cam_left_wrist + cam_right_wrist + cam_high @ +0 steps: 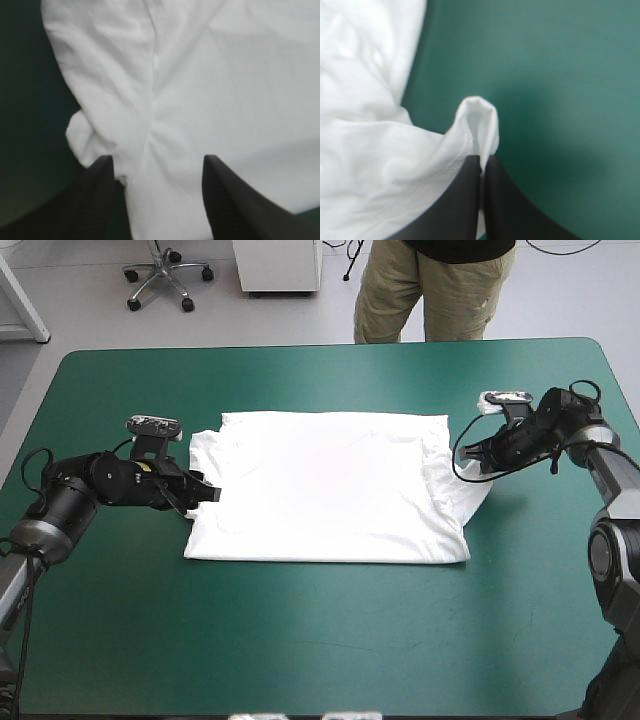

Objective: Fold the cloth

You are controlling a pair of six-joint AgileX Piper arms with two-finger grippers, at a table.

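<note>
T-shirt [330, 502] flat, fold [480, 125] tight in right jaws, opposite edge below part-open left jaws.

I see the T-shirt [325, 500] spread flat at the middle of the table [320, 640] | my left tool [207, 490] at its left edge | my right tool [468, 455] at its rumpled right edge

Robotics lab or test room. Signs: 2 robot arms, left arm [90, 490] and right arm [600, 455], at table [300, 640] with teal-green cover, T-shirt [330, 500] spread between them. Beyond far edge: bare grey floor [80, 300], swivel chair base [165, 280] on castors, white cabinet [278, 265], white desk leg [28, 308].
</note>
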